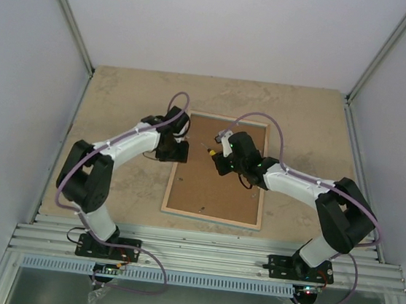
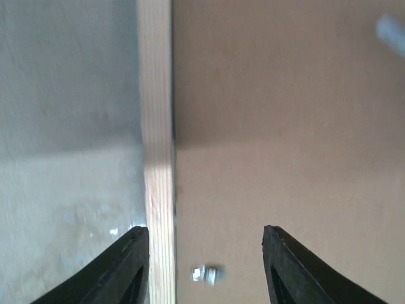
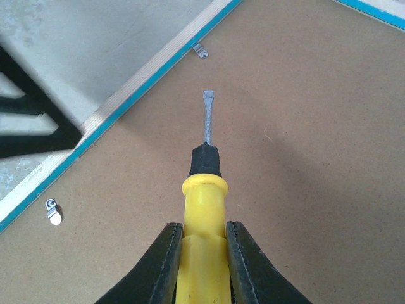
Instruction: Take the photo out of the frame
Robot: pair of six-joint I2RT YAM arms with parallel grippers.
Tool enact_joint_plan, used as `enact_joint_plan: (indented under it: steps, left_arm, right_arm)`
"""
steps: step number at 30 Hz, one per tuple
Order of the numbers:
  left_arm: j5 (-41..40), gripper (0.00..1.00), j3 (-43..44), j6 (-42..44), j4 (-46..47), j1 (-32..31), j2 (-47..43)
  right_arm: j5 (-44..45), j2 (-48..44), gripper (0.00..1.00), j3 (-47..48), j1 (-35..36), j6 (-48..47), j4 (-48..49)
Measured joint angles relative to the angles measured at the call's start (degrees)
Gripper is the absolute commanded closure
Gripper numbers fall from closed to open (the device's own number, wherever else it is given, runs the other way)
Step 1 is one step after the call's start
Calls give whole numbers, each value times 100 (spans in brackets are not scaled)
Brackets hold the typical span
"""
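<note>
frame (image 1: 215,172) lies back-up for prying – right gripper (image 3: 204,233) clamps a screwdriver (image 3: 204,190) aimed at 1 clip (image 3: 200,49); left gripper (image 2: 205,239), jaws apart and empty, moves above the rim (image 2: 157,126), likely to brace it.

- frame (image 3: 304,126): speckled brown fibreboard back, thin turquoise-blue border, pale wood rim with fine grain
- screwdriver (image 3: 204,190): bright yellow handle, black collar, grey steel blade
- retaining clips (image 3: 54,212): shiny silver
- table (image 1: 122,91): beige, mottled like stone
- left arm (image 1: 126,147) and right arm (image 1: 295,183): white shells, black joints
- cables (image 1: 183,95): purple
- left gripper (image 2: 205,237) and right gripper (image 3: 204,231): black fingers
- enclosure walls (image 1: 225,22): plain pale lilac-grey
</note>
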Motion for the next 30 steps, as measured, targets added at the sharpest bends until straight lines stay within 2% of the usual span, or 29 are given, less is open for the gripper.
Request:
enact_joint_plan:
  steps: [6,11,16,27,30]
  left_arm:
    - [-146,44,1049,240,-57,435,1106]
    - [-192,46,1513,396,-175,557,1648]
    - [-166,55,1738,498,-216,669,1917]
    - [9,64,1810,595,-238,719,2170]
    - [74,72,1810,612,-214,719,2173]
  right_arm:
    - [2,-2,100,-7,-2,15,39]
    - [-2,-2,100,-11,-28,22,39]
    - [-7,-2,99,-44,-35,22,146]
    - [-33,7,99,-101,-35,24,339]
    - [-52,17,99,-103,-35,24,396]
